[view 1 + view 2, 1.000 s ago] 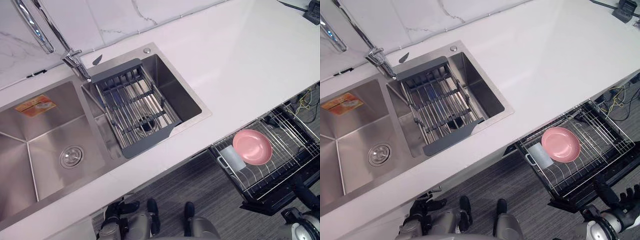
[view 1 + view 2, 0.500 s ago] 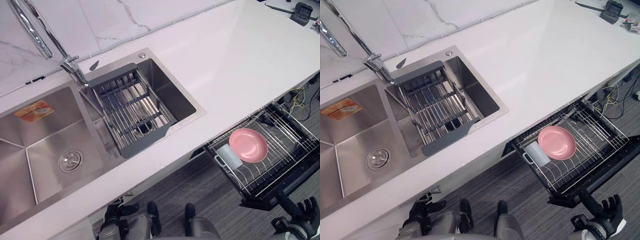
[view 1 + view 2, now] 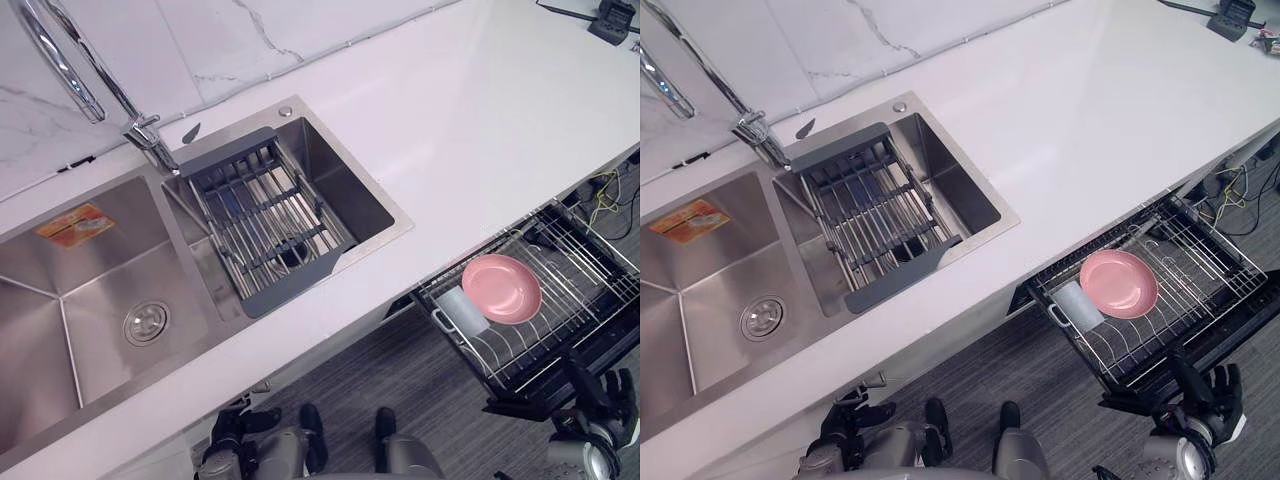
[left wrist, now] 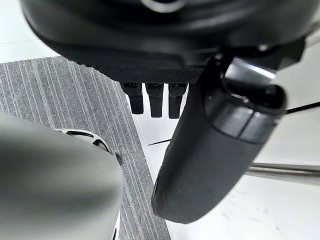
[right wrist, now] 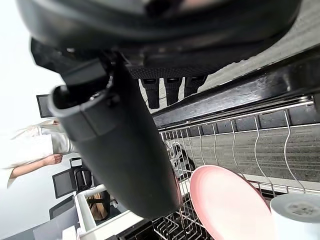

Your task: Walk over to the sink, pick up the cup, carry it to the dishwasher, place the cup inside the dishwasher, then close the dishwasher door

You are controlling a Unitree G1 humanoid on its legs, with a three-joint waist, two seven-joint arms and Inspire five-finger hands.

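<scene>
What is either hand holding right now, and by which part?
Nothing is held. The right hand is open by the dishwasher rack, where the cup sits; the left hand is open too.

Countertop (image 3: 480, 130), centre to upper right: plain white.
Wall tile (image 3: 230, 40), upper left: white marble, thin grey veining.
Sink (image 3: 90, 300), left: brushed silver steel, with an orange-and-yellow sticker (image 3: 74, 224) in the left basin.
Drainer rack (image 3: 290, 288) over the right basin: dark grey frame, silver bars.
Faucet (image 3: 60, 60): bright chrome.
Dishwasher rack (image 3: 590, 260), lower right: silver wire on a black frame.
Plate (image 3: 501, 289): plain pink.
Cup (image 3: 463, 311): pale grey-white.
Floor (image 3: 400, 380), bottom: grey carpet, fine darker stripes.
Left hand (image 3: 845, 428) and right hand (image 3: 1210, 395), bottom edge: black.
</scene>
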